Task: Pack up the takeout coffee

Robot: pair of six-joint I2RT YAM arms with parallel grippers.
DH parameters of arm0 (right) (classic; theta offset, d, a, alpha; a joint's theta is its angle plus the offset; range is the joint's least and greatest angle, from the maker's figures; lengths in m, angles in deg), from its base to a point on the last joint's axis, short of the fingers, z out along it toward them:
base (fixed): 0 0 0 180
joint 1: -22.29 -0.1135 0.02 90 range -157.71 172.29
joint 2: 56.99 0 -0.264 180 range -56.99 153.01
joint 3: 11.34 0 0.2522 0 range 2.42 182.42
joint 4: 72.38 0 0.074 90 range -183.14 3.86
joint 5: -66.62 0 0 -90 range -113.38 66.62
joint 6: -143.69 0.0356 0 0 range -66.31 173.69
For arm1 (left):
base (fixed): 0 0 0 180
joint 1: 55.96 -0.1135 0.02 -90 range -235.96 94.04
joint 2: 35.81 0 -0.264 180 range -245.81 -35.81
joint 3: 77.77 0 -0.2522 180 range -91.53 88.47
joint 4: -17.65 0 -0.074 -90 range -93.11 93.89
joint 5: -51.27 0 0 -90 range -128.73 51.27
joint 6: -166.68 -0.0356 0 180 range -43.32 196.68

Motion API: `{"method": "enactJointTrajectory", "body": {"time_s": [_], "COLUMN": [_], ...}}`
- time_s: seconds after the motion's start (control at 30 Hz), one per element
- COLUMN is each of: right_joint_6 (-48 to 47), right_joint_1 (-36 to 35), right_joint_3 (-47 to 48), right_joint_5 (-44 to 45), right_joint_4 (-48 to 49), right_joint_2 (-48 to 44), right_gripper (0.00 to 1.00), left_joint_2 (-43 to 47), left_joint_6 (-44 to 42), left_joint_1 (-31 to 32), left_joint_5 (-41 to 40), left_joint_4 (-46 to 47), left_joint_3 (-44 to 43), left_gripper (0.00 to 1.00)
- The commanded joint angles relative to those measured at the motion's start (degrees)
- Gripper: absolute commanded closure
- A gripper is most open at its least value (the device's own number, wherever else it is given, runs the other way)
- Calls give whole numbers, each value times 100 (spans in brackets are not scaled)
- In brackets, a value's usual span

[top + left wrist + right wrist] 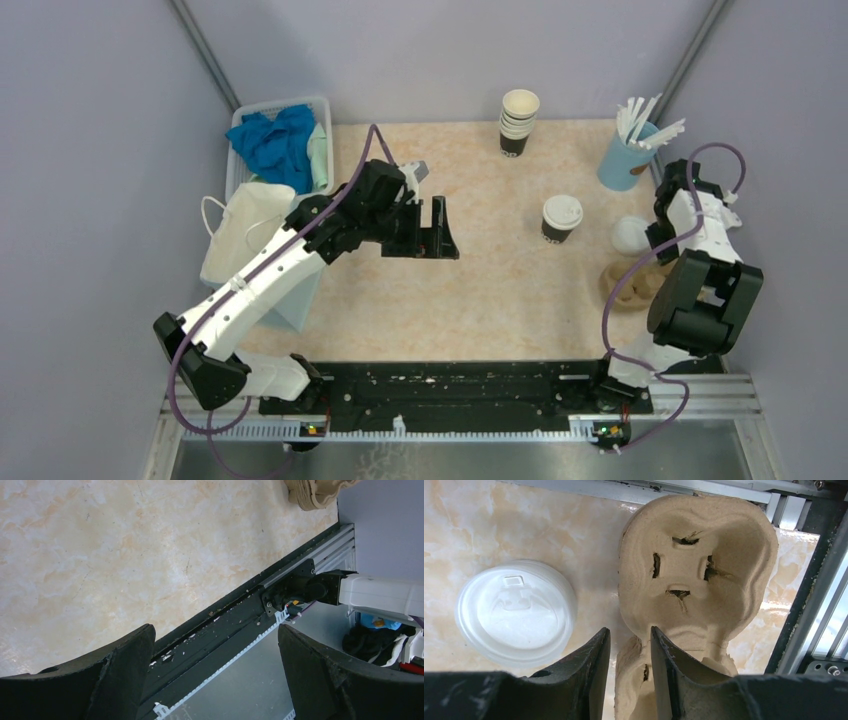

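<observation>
When scanning the top view, find the coffee cup [561,218] right of centre, upright on the marbled table [480,290], white lid on, touched by neither arm. Left of it, well apart, see the left gripper [428,232] hovering with jaws spread wide and holding nothing. At the right edge, note the right gripper [629,630] pointing down over a brown pulp cup tray [696,560], jaws drawn to a narrow gap with the tray's edge showing in that gap; cannot tell whether pinched or merely above it. Just behind the tray, spot a loose white lid [516,612] flat on the table. Further back: stack of empty cups [518,120], blue holder of white sticks [628,160]. Upper left: basket [284,102] with blue cloth, white bag [245,225] just below.
</observation>
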Motion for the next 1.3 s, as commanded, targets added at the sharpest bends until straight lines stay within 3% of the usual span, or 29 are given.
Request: {"method": "enactJointTrajectory", "body": {"time_s": [0.0, 0.33, 0.83, 1.17, 1.27], "right_joint_6": [-46, -5, 29, -40, -61], "right_joint_1": [6, 10, 8, 6, 8], "right_joint_3": [-103, -205, -356, -273, -215], "right_joint_5": [128, 95, 129, 198, 245], "right_joint_4": [190, 261, 229, 188, 128], "right_joint_2": [40, 149, 39, -67, -117], "right_gripper": [65, 74, 71, 93, 89], "left_joint_2": [35, 21, 22, 39, 57], "left_joint_6": [-86, -92, -45, -2, 13], "left_joint_1": [-48, -77, -86, -86, -84], "left_joint_5": [85, 94, 136, 173, 172], "left_joint_4": [124, 115, 180, 229, 239], "left_joint_3": [-114, -137, -86, -37, -13], "left_gripper": [2, 2, 2, 2, 2]}}
